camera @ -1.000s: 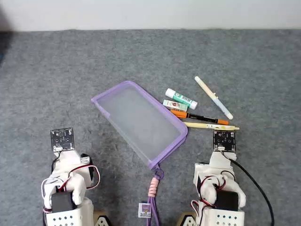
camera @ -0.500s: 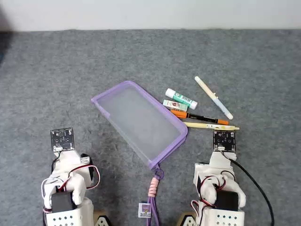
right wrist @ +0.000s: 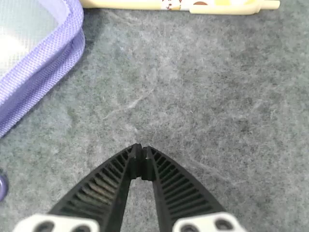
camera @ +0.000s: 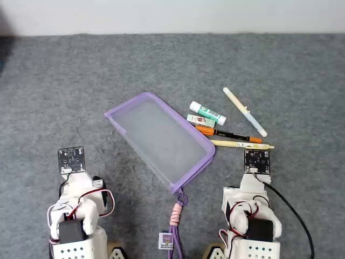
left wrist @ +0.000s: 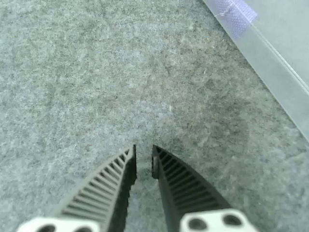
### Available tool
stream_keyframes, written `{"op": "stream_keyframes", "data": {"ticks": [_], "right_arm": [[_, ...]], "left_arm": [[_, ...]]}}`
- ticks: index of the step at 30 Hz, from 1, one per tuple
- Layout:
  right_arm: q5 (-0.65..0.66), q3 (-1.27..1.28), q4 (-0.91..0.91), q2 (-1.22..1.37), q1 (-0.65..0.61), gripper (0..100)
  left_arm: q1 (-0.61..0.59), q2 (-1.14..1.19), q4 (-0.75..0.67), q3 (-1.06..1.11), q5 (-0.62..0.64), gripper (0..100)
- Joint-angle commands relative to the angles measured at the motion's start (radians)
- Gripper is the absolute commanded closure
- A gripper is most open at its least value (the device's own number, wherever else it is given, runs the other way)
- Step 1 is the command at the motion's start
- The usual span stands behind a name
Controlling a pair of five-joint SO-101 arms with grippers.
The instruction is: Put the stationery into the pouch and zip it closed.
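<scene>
A clear pouch with purple trim lies slantwise mid-table, its zip pull at the near corner. Right of it lie a glue stick, a small green stick, an orange pen, a yellow pen and a cream pen. My left gripper rests over bare carpet near the pouch's edge, shut but for a thin slit and holding nothing. My right gripper is shut and empty, just short of the yellow pen, with the pouch's purple rim beside it.
A pink and purple strap trails from the zip pull toward the near edge, between the two arm bases. Grey carpet covers the table, and a pale wall runs along the far side.
</scene>
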Motion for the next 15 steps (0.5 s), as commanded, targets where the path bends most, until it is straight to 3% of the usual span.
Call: {"op": "stream_keyframes", "data": {"ticks": [1, 15], "right_arm": [[0.009, 0.017, 0.004, -0.008, -0.007, 98.9], [0.012, 0.017, 0.004, -0.008, -0.001, 98.7]], "left_arm": [[-0.005, -0.012, 0.003, -0.01, 0.008, 94], [-0.005, -0.012, 0.003, -0.01, 0.008, 94]]}}
